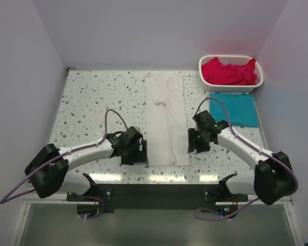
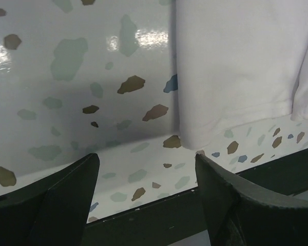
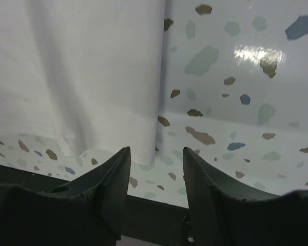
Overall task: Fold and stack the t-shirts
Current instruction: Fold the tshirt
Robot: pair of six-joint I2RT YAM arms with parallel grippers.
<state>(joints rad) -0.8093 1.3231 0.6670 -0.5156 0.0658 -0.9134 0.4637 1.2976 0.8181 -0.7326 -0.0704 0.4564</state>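
At the near edge of the worktop (image 1: 92, 102): your left gripper (image 1: 138, 154) wide open, empty, just off the near-left corner of the white t-shirt (image 1: 167, 118). Shirt lies mid-worktop as a long strip; light, limp, probably several layers thick. Take it by the near hem corners. Your right gripper (image 1: 196, 146): half open, empty, beside the near-right corner. No writing visible.

Nothing readable shows in any view. The white t-shirt (image 1: 167, 120), the teal t-shirt (image 1: 235, 109) and the red-pink t-shirts (image 1: 228, 72) are plain fabric without print or visible tags. The lattice basket (image 1: 231, 88) and the speckled desk (image 1: 92, 102) bear no legible lettering either.
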